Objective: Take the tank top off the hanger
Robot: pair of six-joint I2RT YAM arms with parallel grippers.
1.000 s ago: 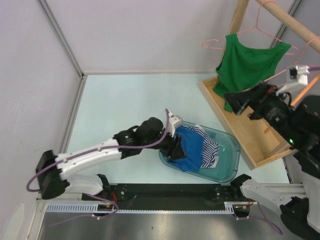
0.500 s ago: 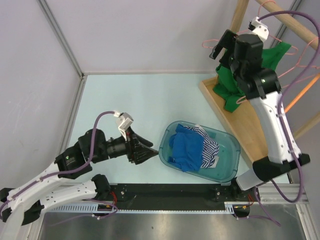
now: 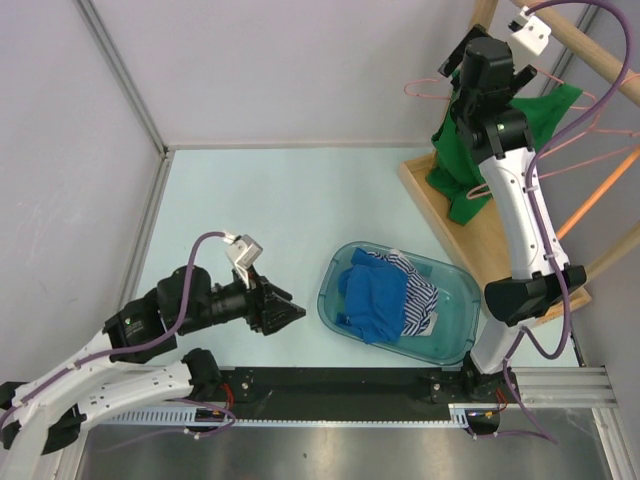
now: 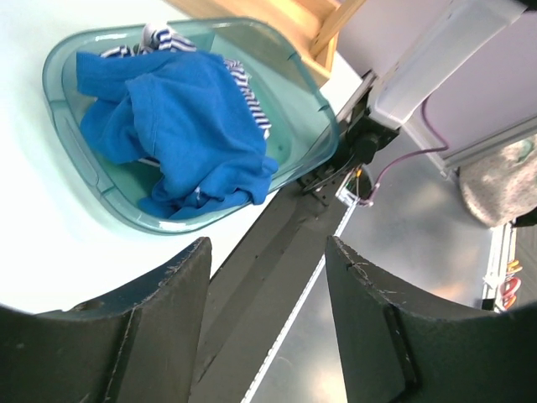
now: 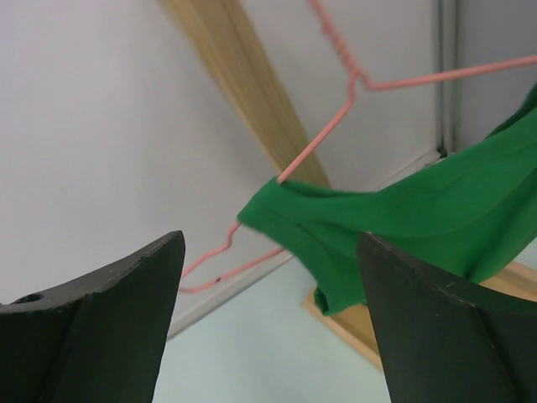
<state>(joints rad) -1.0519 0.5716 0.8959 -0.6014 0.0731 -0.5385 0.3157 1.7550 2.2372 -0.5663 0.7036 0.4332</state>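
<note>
From above, the green tank top [image 3: 456, 165] hangs on a pink wire hanger [image 3: 424, 88] from the rod [image 3: 592, 52] of a wooden rack [image 3: 500, 272], which stands at the desk's far right corner. The right arm reaches up in front of the garment. The right gripper [image 3: 452, 68] is high beside the hanger's left end, and from here I cannot tell how its jaws stand. A clear teal basin [image 3: 462, 332] sits by the near edge, right of the middle, and holds a blue garment [image 3: 375, 300] and a striped one [image 3: 421, 300]. The left gripper [image 3: 292, 305] is well above the desk near the same edge, just left of the basin and apart from it.

The left wrist camera shows the left gripper [image 4: 267, 243] with its jaws spread and nothing between them. Beyond them lies the basin [image 4: 67, 126], with the blue garment [image 4: 185, 126] heaped over the striped one [image 4: 159, 38].

The right wrist camera shows the right gripper [image 5: 270, 239] with its jaws wide apart and empty. Past the gap, the tank top [image 5: 403, 227] drapes over the shoulder of the hanger [image 5: 323, 134], and a wooden post [image 5: 243, 92] of the rack stands behind. Neither finger touches cloth or wire.
</note>
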